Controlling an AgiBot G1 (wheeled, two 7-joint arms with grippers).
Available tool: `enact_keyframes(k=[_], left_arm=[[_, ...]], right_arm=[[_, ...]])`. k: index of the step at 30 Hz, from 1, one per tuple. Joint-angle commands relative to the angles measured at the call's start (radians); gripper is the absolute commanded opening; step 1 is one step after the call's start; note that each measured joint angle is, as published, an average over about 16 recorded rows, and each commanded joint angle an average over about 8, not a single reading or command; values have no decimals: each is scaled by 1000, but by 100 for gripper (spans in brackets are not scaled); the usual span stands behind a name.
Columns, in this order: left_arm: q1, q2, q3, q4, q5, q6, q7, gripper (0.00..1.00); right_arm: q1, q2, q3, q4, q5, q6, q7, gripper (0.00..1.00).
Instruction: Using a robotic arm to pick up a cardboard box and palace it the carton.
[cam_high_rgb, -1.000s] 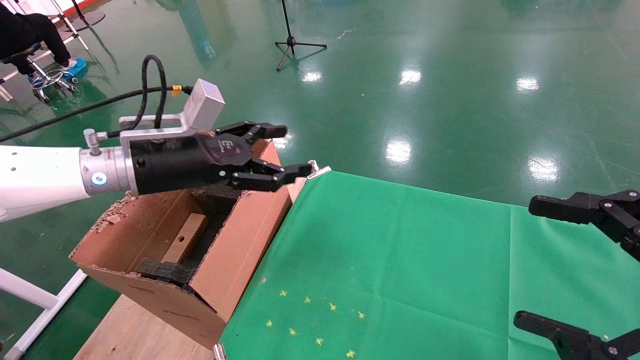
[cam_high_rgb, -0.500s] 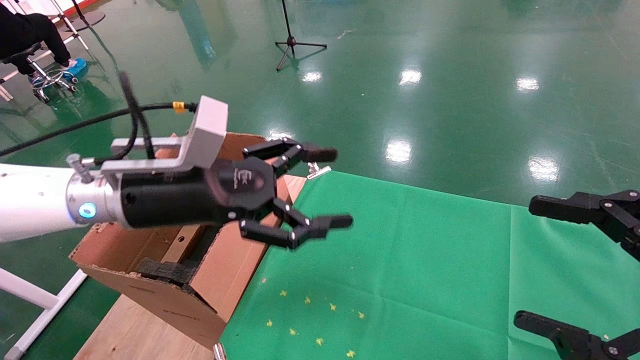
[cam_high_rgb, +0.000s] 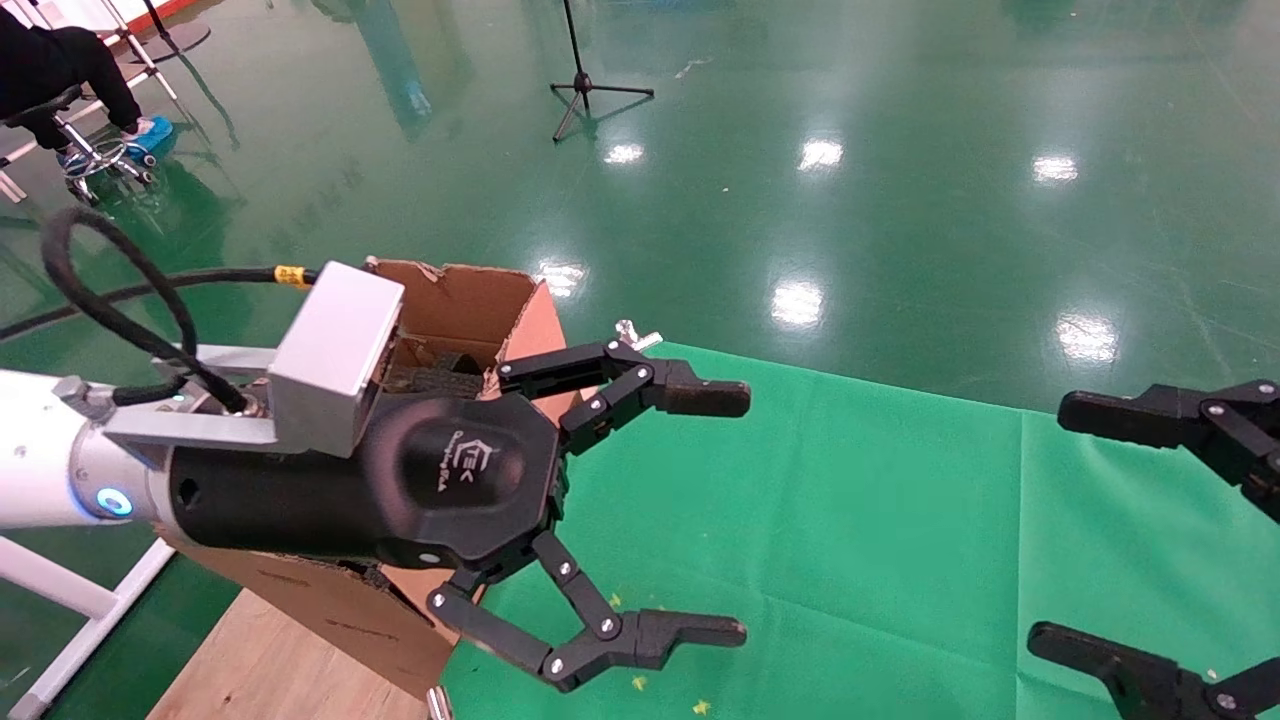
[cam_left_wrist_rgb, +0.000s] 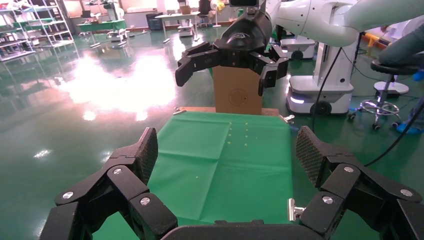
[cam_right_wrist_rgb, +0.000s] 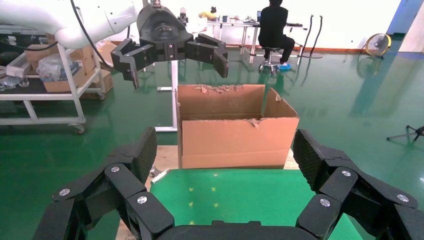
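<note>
Two cartons (cam_high_rgb: 470, 300), one green-covered desk (cam_high_rgb: 850, 520), two hands: left hand (cam_high_rgb: 715, 515) at nine o'clock, right hand (cam_high_rgb: 1075, 525) at three o'clock.

Head view high, angled down, wrist views low, facing opposite ways, sharing green cloth (cam_high_rgb: 850, 520) but not carton (cam_right_wrist_rgb: 235, 127)

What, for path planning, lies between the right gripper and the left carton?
Head view: green cloth bare but for small yellow marks, from right gripper to carton; the open left gripper hovers over its left end.
</note>
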Motion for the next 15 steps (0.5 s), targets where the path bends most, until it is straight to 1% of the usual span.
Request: enact_keyframes(k=[1, 15], left_arm=[[9, 0, -4, -15, -17, 11, 5, 100], [0, 0, 0, 1, 1, -1, 0, 100]], right_arm=[[0, 0, 0, 0, 0, 0, 0, 100], [0, 0, 0, 0, 0, 0, 0, 100]])
